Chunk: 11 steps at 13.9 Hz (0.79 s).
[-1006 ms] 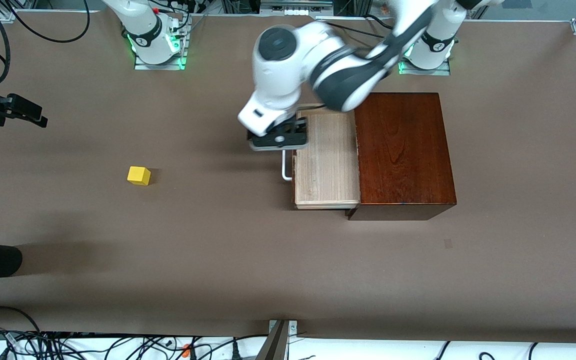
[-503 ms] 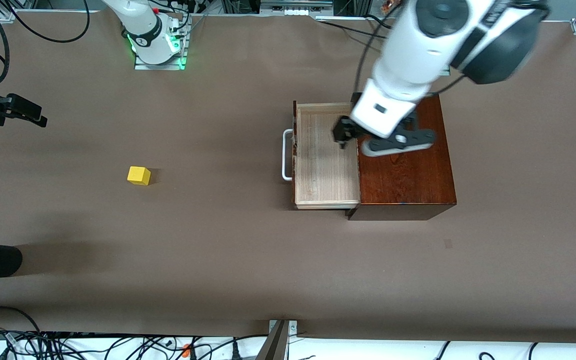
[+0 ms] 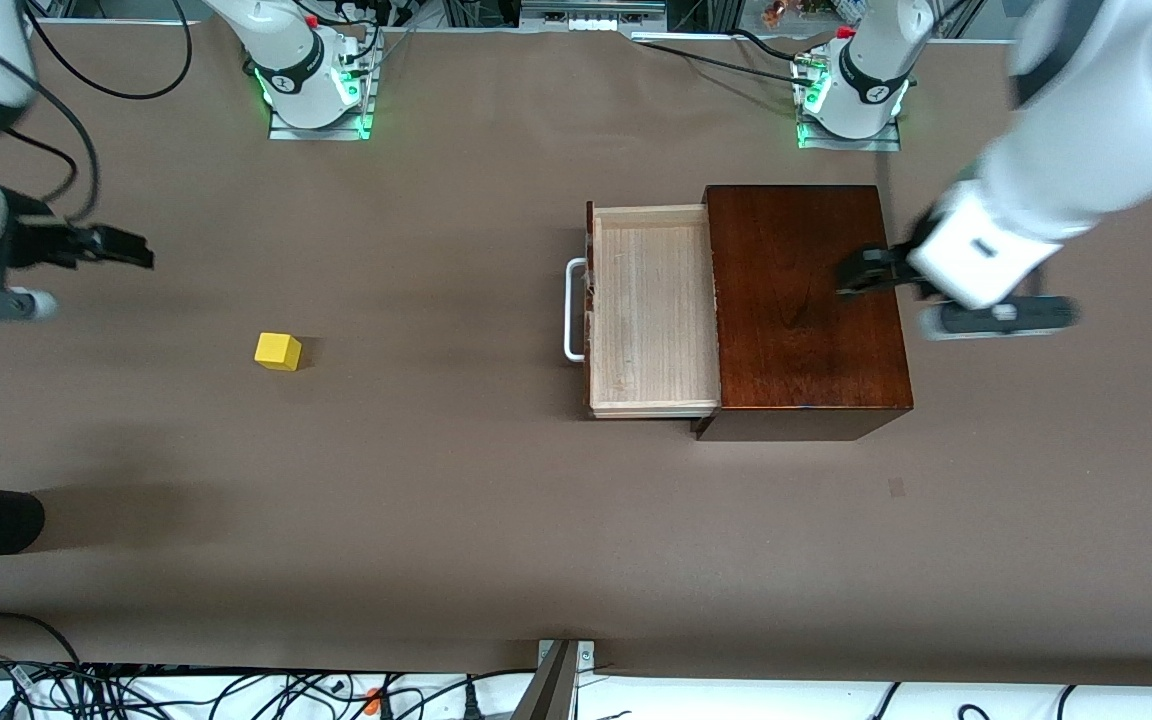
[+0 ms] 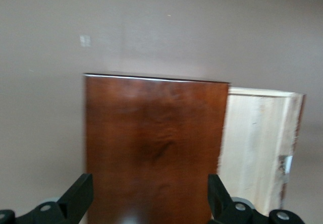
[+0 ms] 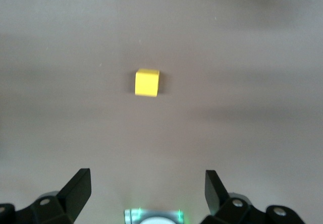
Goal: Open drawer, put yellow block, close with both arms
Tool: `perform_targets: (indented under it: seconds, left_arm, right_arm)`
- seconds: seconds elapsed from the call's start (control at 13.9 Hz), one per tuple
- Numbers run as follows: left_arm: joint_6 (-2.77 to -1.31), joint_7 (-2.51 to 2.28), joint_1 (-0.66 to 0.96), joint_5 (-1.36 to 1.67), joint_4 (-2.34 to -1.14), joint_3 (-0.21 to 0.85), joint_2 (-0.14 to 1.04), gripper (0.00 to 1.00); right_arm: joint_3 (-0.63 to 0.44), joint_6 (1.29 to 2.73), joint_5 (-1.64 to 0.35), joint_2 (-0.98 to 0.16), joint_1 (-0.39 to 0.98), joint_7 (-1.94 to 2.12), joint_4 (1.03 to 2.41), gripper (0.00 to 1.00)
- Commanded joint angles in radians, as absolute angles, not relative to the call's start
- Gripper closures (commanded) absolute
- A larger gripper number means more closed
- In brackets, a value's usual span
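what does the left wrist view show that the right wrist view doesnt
Only the left wrist view shows the dark box with the drawer pulled out of it, its pale wood tray open and nothing seen in it, framed by the open left gripper.

Only the right wrist view shows the yellow block lying alone on the table, apart from the open right gripper, plus a green-lit robot base at the frame's edge.

Both share the brown table cover and a pair of black fingers spread wide, holding nothing.
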State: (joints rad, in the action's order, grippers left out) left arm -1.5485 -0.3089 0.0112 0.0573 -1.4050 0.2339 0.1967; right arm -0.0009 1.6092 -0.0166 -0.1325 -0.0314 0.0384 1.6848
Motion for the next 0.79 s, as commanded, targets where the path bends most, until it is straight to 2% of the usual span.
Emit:
perform_targets:
  seconds: [0.0,0.14,0.36,0.5,0.72]
  left_arm:
    - [-1.548,-0.157,0.072,0.083,-1.541,0.099,0.059,0.00]
    - [-1.546,-0.045,0.081,0.083,-1.589,0.023,0.012,0.00]
    - [-1.545,-0.006,0.080,0.077,-1.582,-0.034,0.005,0.00]
    - [-1.543,-0.009,0.078,0.063,-1.577,-0.028,0.008,0.00]
    - [-1.545,-0.005,0.078,0.046,-1.575,-0.025,0.011,0.00]
  right_arm:
    - [-0.002,1.822,-0.021,-0.101,-0.029,0.026,1.877,0.00]
    - [-0.002,1.972,-0.023,-0.112,-0.029,0.026,1.959,0.00]
    - [0.003,2.229,-0.023,-0.132,-0.028,-0.018,2.118,0.00]
    - [0.003,2.412,-0.023,-0.167,-0.003,-0.089,2.212,0.00]
    - [0.015,2.567,-0.023,-0.239,0.003,-0.092,2.258,0.00]
